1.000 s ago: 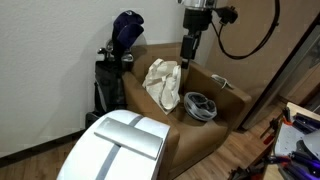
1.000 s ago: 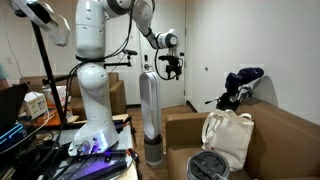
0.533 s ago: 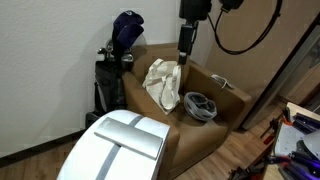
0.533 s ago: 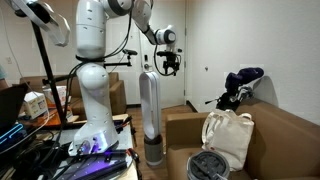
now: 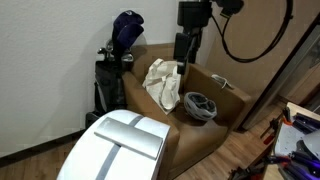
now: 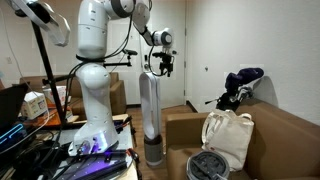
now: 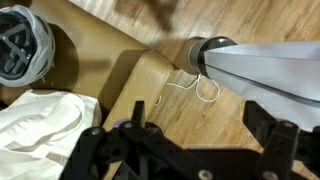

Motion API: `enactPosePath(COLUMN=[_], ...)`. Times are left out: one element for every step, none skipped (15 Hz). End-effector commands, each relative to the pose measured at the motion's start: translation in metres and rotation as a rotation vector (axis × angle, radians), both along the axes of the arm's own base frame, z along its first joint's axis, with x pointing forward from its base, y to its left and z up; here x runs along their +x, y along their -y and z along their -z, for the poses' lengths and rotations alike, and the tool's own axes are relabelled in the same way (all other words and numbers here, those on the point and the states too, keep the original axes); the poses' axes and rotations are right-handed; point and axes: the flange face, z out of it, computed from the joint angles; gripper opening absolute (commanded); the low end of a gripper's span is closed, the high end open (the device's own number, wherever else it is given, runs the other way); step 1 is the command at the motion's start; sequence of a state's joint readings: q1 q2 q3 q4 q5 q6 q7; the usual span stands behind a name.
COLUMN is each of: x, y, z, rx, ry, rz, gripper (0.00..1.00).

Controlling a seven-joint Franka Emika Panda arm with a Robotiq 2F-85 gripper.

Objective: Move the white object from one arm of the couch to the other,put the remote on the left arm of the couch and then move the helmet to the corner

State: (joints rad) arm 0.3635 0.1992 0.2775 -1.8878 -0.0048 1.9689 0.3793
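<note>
A: Couch covering?
B: Tan upholstery, matt, smooth. Bag: cream cloth, creased.
A: Hard surfaces?
B: Curved shell: white, glossy, plastic-looking. Floor: wood-grain planks, slight sheen. Helmet: smooth white shell, dark vents.

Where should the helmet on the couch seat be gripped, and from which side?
Probably its rim, from above: the helmet seems to lie hollow side up, so the fingers can straddle its wall, on the edge away from the cloth bag.
</note>
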Motion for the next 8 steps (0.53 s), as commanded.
enactPosePath(x=[-0.022,-0.029,-0.035,-0.042,-0.048,-0.054,-0.058,-0.062], y=[-0.048,-0.065,-0.076,-0.09,-0.101,-0.111,-0.119,-0.127], z=[0.008,0.009,0.009,0.008,0.006,0.0,-0.006,-0.014], rx=[-0.044,-0.043,-0.044,-0.039,-0.038,-0.037,-0.043,-0.043], ry=[-0.034,-0.02,-0.018,-0.005,0.005,0.026,0.049,0.064], rz=[0.007,-0.011,-0.028,-0.056,-0.077,-0.094,-0.11,-0.126], gripper=[1.0,1.0,1.0,1.0,1.0,1.0,1.0,1.0])
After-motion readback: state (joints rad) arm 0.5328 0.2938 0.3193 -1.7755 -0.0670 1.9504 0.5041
